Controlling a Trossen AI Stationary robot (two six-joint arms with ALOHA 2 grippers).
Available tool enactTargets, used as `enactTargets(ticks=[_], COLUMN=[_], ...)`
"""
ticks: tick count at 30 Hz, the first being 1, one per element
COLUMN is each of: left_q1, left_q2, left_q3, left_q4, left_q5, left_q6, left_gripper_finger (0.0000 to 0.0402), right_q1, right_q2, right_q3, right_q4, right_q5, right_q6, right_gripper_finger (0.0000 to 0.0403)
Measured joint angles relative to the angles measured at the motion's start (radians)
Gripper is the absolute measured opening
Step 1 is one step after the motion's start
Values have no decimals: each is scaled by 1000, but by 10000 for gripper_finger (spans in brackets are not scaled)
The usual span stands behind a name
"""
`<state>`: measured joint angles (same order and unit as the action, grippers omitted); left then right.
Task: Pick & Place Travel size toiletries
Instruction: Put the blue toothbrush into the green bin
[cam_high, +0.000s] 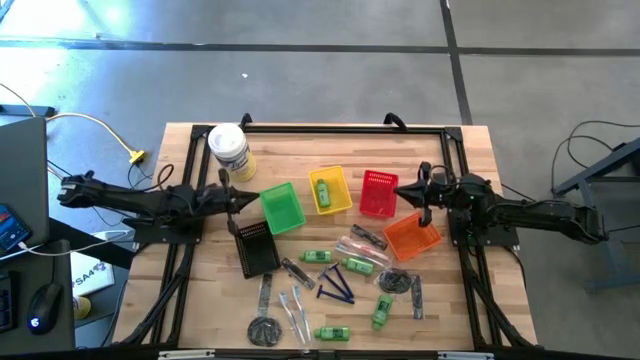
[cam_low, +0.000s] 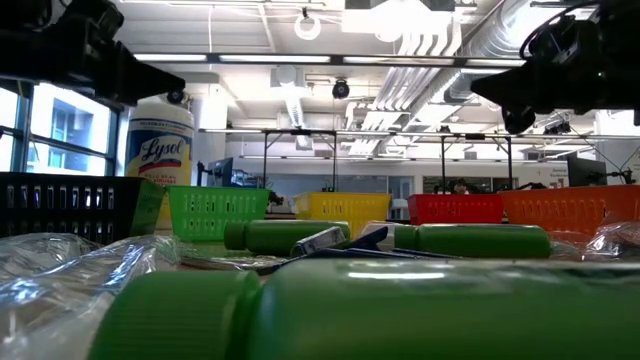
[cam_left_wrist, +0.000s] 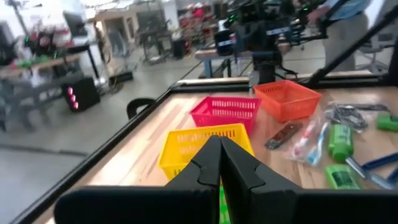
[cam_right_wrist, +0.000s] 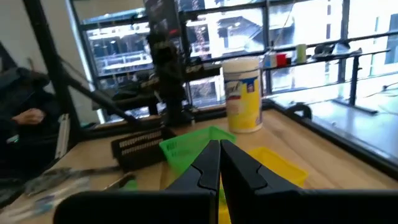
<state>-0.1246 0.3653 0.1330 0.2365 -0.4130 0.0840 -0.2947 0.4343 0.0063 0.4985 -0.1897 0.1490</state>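
Across the tabletop front half lie the travel size toiletries (four green bottles counted, a fifth in the yellow basket); left end effector and right end effector hover closed, empty, near five baskets.

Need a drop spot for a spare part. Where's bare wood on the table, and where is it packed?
Free: the back strip between the white canister and the red basket, behind the yellow basket; also the front left corner, left of the black basket. Crowded: the front middle, where green bottles, blue razors and clear wrappers lie close together beside the orange basket.
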Motion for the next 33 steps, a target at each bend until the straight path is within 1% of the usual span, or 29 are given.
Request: enactTargets(ticks=[3,5,7,9,12,14,16,19,22,26,29,33], left_q1=[0,0,0,0,0,-1,-11,-47,-95,-172,-231,-301], left_q2=[74,154,250,358,531,647,757,911,1045,1186,1272,1369], left_q3=[72,125,204,308,488,594,691,827,957,1102,1178,1250], left_q4=[-66,-88,-121,-207,-428,-544,-617,-702,-782,-806,-809,-816], left_q5=[-9,5,17,38,54,84,136,196,229,267,291,363], left_q6=[-53,-56,-56,-65,-108,-116,-93,-40,14,99,122,126], left_gripper_finger=[0,0,0,0,8,23,44,83,119,147,152,152], right_q1=[0,0,0,0,0,0,0,0,0,0,0,0], right_q2=[0,0,0,0,0,0,0,0,0,0,0,0], right_q3=[0,0,0,0,0,0,0,0,0,0,0,0], right_q4=[-30,-33,-32,-29,-24,-24,-18,-5,3,4,4,-2], right_q5=[-13,-21,-21,-22,-22,-22,-22,-22,-22,-23,-23,-24], right_q6=[-21,-41,-59,-81,-101,-117,-125,-127,-124,-122,-121,-121], right_gripper_finger=[4,4,4,4,4,4,4,4,4,4,4,4])
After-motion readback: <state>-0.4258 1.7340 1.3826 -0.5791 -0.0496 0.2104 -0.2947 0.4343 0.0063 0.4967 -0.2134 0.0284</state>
